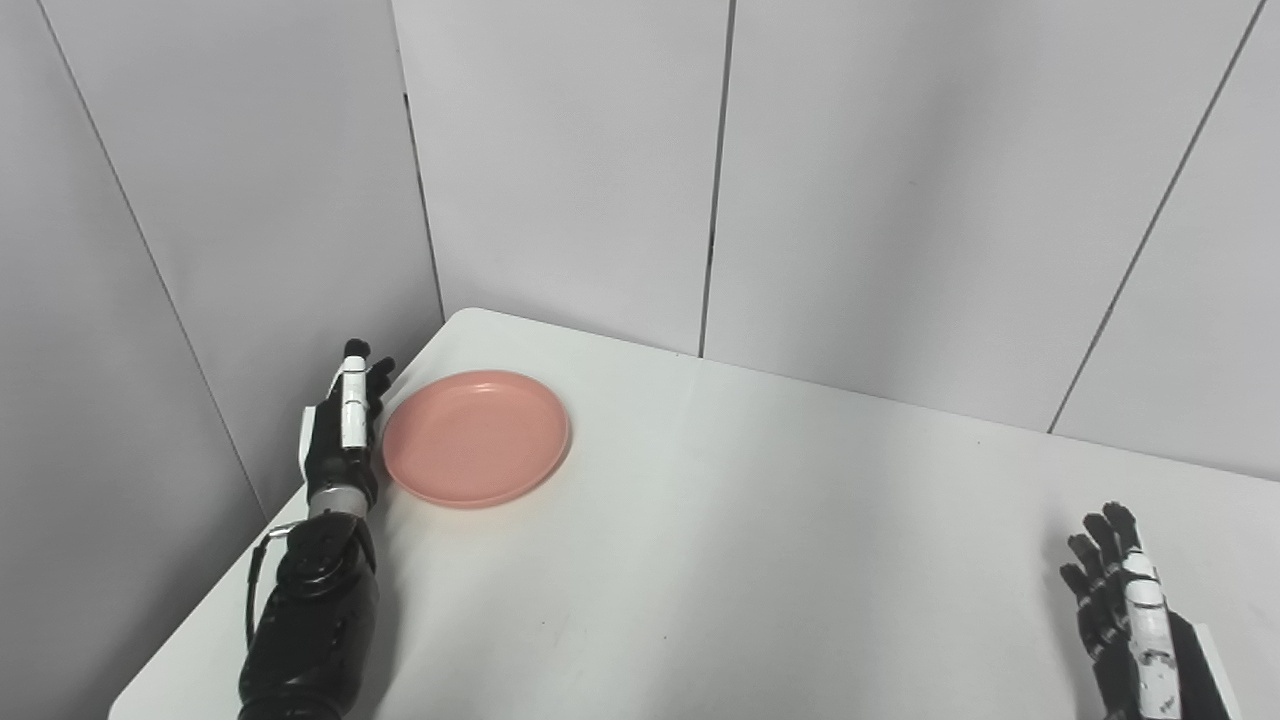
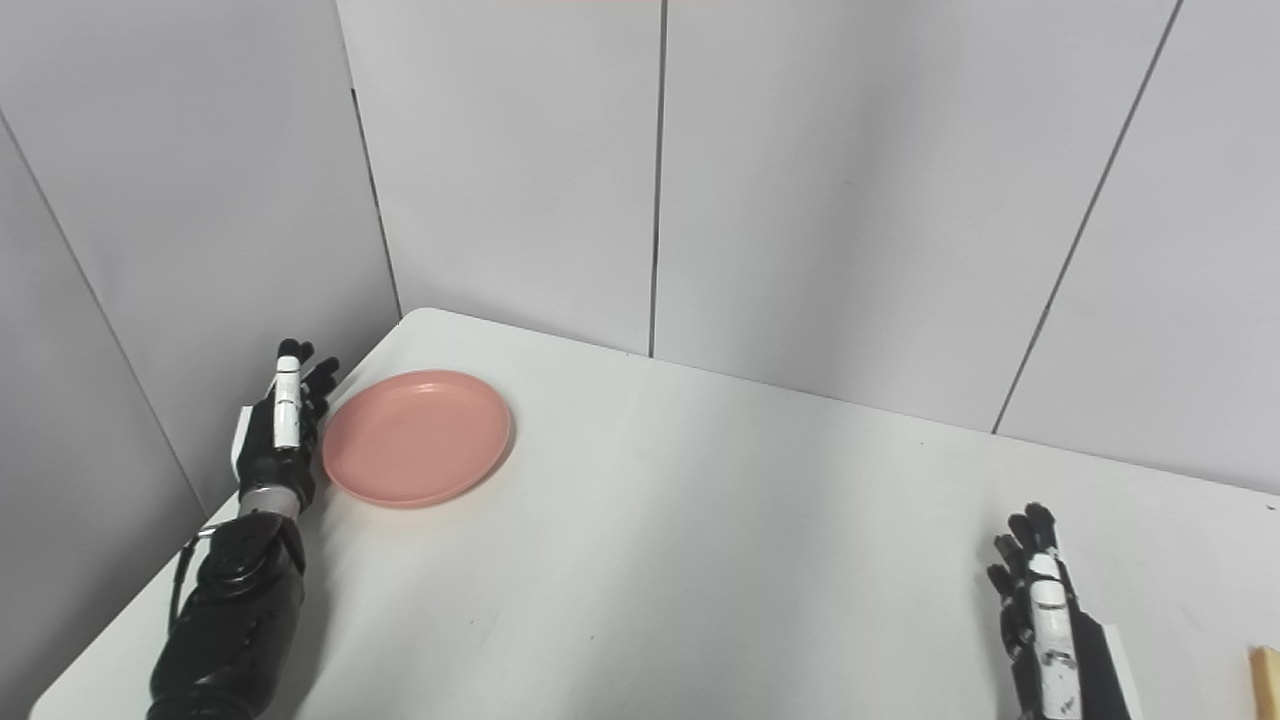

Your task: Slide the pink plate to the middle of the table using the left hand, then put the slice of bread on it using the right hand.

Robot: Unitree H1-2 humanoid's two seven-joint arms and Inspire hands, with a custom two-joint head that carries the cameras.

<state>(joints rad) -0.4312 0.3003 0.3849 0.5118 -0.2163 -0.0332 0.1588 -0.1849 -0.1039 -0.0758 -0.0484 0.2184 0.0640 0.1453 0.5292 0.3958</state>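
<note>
A round pink plate lies flat near the table's far left corner. My left hand stands on edge just left of it, fingers straight and pointing away, close against the plate's left rim; contact cannot be confirmed. It holds nothing. My right hand rests low at the front right, fingers spread and extended, empty. A pale yellow sliver at the right edge of the right eye view looks like the slice of bread, mostly cut off by the frame. It does not appear in the left eye view.
The white table has a rounded far left corner and a left edge running right under my left forearm. Grey wall panels stand close behind and to the left of the table.
</note>
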